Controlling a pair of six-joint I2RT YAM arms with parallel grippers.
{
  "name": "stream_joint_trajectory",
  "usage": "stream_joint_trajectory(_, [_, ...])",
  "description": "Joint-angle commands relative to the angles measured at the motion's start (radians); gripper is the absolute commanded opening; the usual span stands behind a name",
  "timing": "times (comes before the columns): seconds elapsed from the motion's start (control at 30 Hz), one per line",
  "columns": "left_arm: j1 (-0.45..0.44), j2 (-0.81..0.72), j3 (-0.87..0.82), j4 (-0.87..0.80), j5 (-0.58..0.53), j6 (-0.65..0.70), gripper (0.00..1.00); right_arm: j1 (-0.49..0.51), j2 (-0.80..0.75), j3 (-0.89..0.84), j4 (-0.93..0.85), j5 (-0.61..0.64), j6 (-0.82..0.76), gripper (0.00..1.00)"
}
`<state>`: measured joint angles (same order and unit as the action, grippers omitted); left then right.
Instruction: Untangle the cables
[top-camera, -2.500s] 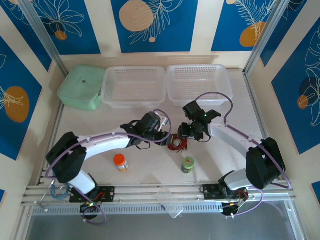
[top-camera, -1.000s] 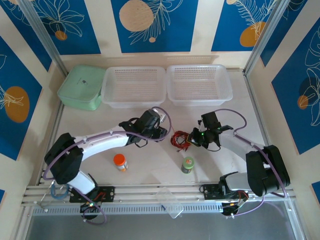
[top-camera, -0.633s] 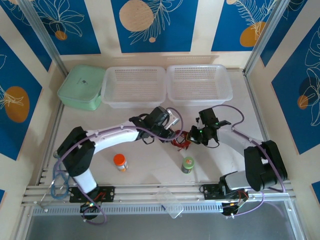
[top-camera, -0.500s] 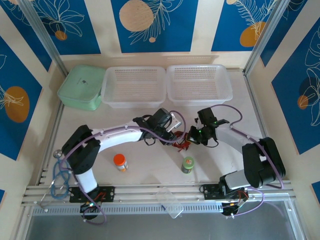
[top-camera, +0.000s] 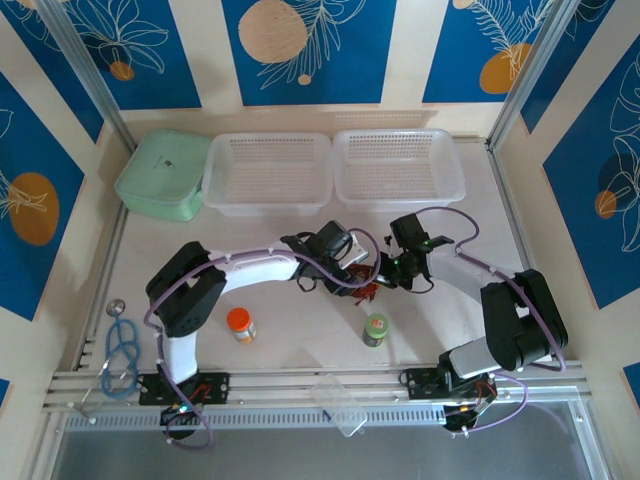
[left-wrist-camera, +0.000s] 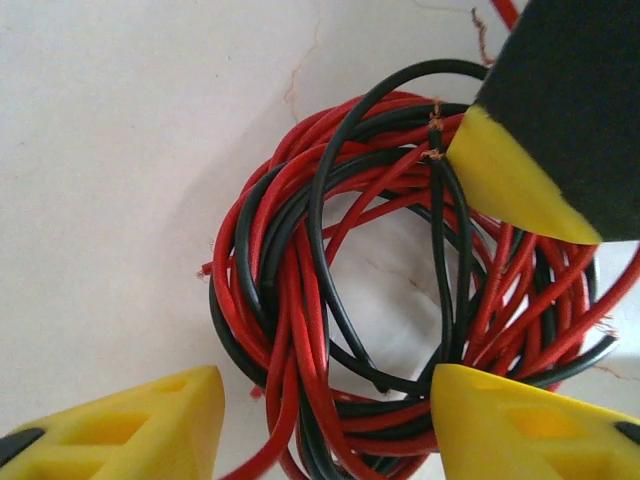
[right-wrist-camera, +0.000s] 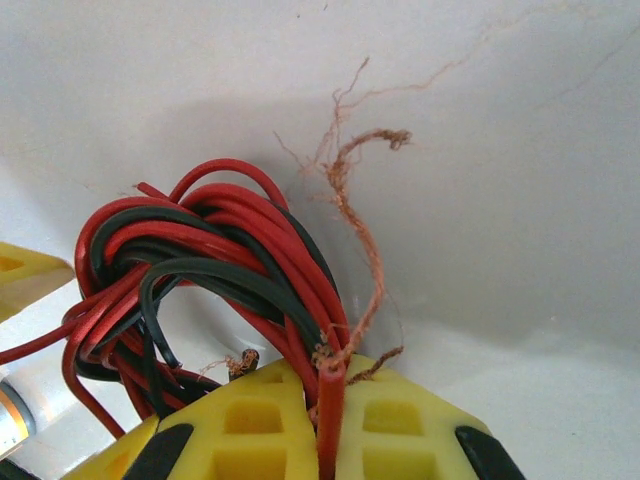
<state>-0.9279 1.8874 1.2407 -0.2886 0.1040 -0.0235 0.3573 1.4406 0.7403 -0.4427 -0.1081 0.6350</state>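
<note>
Cables (left-wrist-camera: 300, 290): red and black wires in one loose coil, lying mid-counter (top-camera: 300, 330) between the arms. Left jaws spread, straddling the coil's edge. Right jaws pinching a red strand, with frayed copper (right-wrist-camera: 343, 200) sticking out past them. Orange-lid jar (top-camera: 240, 322) to the left, green bottle (top-camera: 376, 328) just beside the coil. From above, the jaws cover most of the coil.

The cables (left-wrist-camera: 300, 300) run off the left wrist view's bottom edge.
</note>
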Motion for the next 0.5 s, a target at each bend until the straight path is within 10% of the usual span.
stream_joint_trajectory(0.0, [-0.008, 0.032, -0.011, 0.043, 0.002, 0.013, 0.53, 0.008, 0.005, 0.031, -0.019, -0.016, -0.009, 0.00])
stream_joint_trajectory(0.37, [-0.008, 0.040, -0.062, 0.128, 0.039, -0.027, 0.00, 0.005, -0.007, 0.002, -0.004, -0.004, 0.019, 0.00])
stream_joint_trajectory(0.47, [-0.008, 0.005, -0.121, 0.174, 0.024, -0.052, 0.00, -0.006, -0.026, -0.028, 0.033, -0.019, 0.060, 0.00])
